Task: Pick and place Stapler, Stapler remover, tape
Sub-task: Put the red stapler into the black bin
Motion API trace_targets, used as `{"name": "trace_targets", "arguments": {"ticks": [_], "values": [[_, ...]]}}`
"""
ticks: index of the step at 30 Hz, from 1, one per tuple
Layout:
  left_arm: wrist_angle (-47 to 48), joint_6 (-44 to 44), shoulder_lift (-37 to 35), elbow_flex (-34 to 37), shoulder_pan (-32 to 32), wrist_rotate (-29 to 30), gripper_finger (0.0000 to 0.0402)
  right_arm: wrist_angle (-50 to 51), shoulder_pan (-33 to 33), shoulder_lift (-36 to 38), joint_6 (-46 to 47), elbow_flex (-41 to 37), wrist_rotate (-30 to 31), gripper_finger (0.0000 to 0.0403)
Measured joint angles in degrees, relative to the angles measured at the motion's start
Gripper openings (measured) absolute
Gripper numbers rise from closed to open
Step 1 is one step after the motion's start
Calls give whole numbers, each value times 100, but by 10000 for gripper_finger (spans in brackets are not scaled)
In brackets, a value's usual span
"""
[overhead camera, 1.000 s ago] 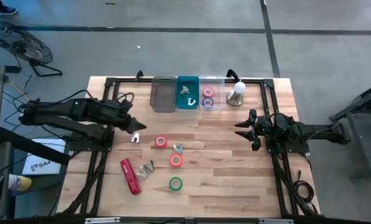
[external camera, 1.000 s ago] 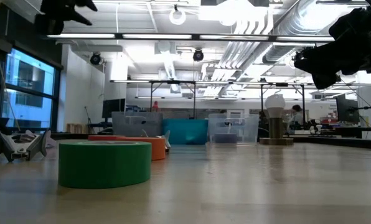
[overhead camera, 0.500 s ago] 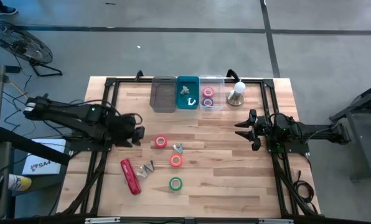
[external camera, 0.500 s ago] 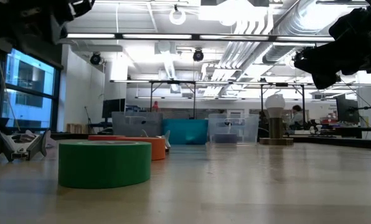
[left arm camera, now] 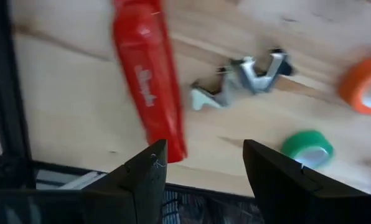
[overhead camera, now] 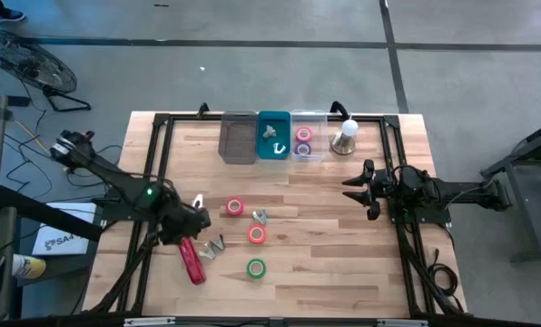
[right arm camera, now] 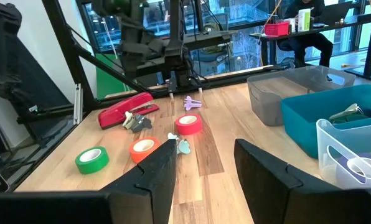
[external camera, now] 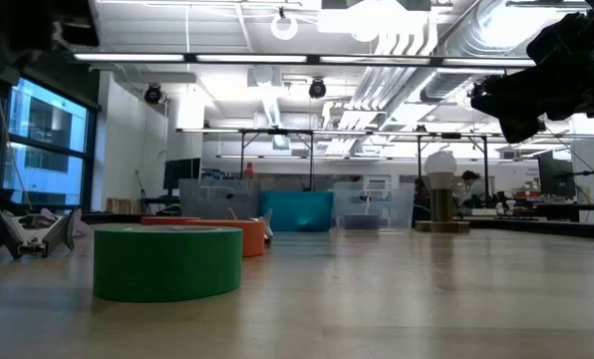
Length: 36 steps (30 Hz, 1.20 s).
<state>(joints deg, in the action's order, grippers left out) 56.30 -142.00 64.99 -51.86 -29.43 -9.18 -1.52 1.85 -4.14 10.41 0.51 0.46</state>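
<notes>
stapler lies lengthwise just ahead of our left pincer, fingers half open, empty; right arm far.

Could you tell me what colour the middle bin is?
The rectangular plastic middle bin is teal, clearest in the high view.

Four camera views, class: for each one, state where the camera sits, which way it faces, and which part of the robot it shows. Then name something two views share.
High view: overhead, looking straight down; both arms, table.
Low view: at tabletop height, looking level past the green tape into the room; dark arm parts at the top corners.
Left wrist view: on the left arm, facing down at the stapler; left gripper open.
Right wrist view: on the right arm, looking across the table; right gripper open.
Shared: both wrist views show the stapler.
</notes>
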Motion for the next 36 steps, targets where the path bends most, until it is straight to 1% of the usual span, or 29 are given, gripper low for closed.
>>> {"name": "trace_targets", "arguments": {"ticks": [2,5,10,14,16,20,25,29,31,33,36], "values": [[-1,-219,152,0,-157,-105,207,0,2,0,0,0,4,154],[77,-279,419,0,-221,-219,207,0,2,0,3,0,54,154],[222,-203,785,0,-269,-111,207,0,2,0,4,0,73,154],[572,-209,913,0,-337,-287,207,-2,2,0,61,0,66,154],[712,-240,920,0,-396,-287,207,-2,2,0,241,0,17,154],[747,-234,916,0,-407,-58,207,2,2,0,447,0,-104,154],[781,-96,916,143,-414,67,207,2,2,0,461,-2,-124,154],[376,82,916,424,-405,292,208,2,2,0,461,-2,-129,154],[80,113,914,589,-411,323,216,2,2,0,459,-2,-134,154],[-294,119,914,775,-414,331,234,2,2,0,459,-2,-139,154],[-701,31,913,989,-411,219,272,2,2,0,459,-2,-141,154]]}}
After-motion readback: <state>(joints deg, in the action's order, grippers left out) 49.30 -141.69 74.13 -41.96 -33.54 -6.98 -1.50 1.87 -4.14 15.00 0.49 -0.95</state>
